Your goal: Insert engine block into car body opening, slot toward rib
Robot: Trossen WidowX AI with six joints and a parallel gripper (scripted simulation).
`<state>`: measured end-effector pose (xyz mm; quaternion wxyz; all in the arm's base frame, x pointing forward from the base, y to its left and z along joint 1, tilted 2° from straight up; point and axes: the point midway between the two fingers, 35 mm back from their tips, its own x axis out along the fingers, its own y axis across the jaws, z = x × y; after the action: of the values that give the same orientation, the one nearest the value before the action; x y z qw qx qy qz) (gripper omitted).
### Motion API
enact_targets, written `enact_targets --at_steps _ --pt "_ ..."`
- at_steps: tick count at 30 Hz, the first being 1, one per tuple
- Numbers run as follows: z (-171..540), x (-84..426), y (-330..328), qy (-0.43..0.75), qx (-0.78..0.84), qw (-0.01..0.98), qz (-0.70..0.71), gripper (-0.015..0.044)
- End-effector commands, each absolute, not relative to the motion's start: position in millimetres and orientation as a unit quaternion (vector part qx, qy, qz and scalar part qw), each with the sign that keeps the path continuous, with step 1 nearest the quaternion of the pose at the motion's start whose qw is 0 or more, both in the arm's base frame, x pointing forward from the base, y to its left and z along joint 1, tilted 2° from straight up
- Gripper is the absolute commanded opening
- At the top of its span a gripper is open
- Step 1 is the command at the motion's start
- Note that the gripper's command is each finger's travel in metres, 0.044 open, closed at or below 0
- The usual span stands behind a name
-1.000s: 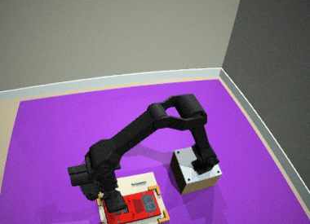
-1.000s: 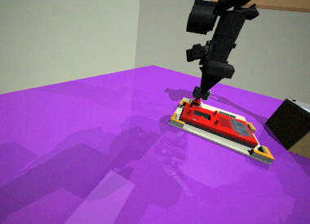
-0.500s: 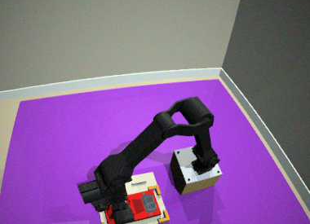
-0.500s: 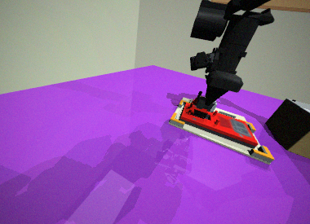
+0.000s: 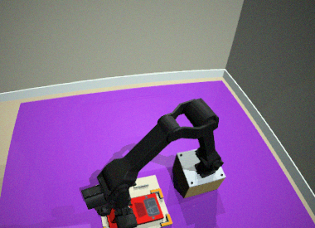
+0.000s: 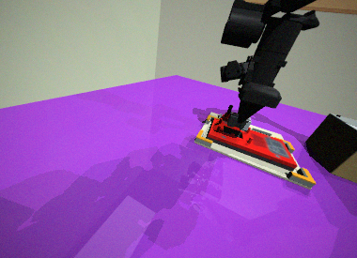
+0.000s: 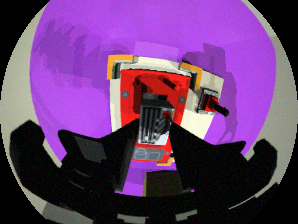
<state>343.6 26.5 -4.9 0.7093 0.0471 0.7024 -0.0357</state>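
The red car body (image 5: 140, 216) (image 6: 258, 142) (image 7: 130, 102) lies in a cream tray (image 5: 145, 182) (image 6: 244, 157) (image 7: 196, 122) with orange corners. My gripper (image 7: 154, 123) is shut on the grey engine block (image 6: 241, 124) (image 7: 149, 120), one finger on each side. The block is upright and low over the opening, part of which shows dark beyond it in the wrist view. The exterior view shows the block above the body's top face; I cannot tell whether it touches. Its grooved top faces the wrist camera. The rib and the block's slot side are hidden. The arm hides the block in the top view.
A small red part with a black peg (image 6: 230, 111) (image 7: 219, 108) stands at the tray's side, close to the fingers. A box with a light top (image 5: 203, 190) (image 6: 331, 144) stands beyond the tray's end, under the arm's base. The tray rests on a purple mat (image 5: 75, 128).
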Motion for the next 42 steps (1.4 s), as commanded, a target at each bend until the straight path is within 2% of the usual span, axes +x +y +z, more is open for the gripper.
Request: enact_targets --at_steps 1,42 --pt "-4.7 344.0 27.3 0.701 0.047 0.710 -0.032 0.0160" --pt "-7.5 345.4 28.3 0.701 0.046 0.711 -0.031 0.0160"
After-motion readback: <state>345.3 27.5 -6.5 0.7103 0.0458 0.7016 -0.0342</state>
